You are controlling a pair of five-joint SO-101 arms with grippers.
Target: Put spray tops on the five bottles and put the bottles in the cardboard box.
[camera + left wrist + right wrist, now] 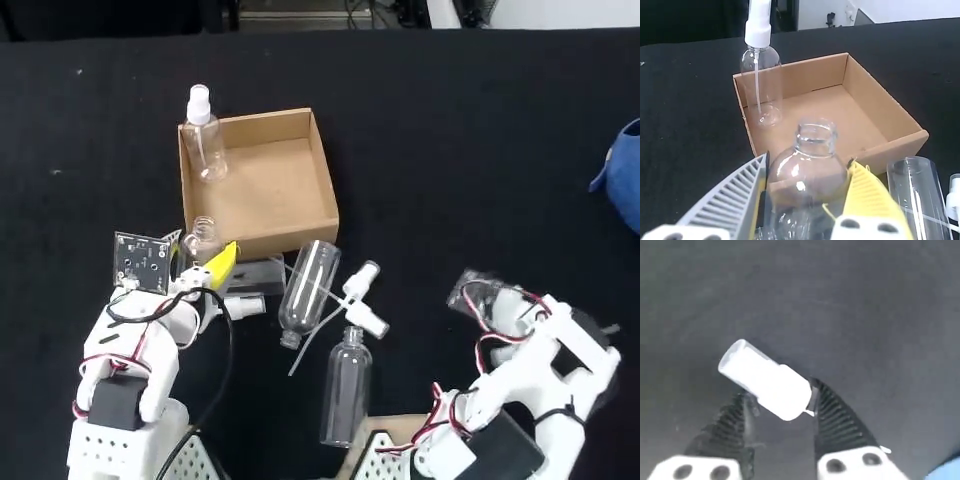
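Observation:
The cardboard box (322, 170) (900, 120) lies open left of the table's middle. A clear bottle with a white spray top (204, 135) (761, 70) stands inside it at its far left corner. My left gripper (205, 265) (807, 200) is shut on an upright bottle without a top (203, 238) (810, 167), just outside the box's near left corner. My right gripper (478, 292) (780, 402), at the lower right, is shut at a white spray top (765, 380) on the black table. Two bare bottles (308, 285) (347, 385) lie in front of the box.
Three loose spray tops (362, 280) (368, 320) (245, 303) lie among the fallen bottles; one of those bottles (915, 195) lies right beside my left gripper. A blue object (625, 185) sticks in at the right edge. The black tablecloth (480, 130) is bare behind and right of the box.

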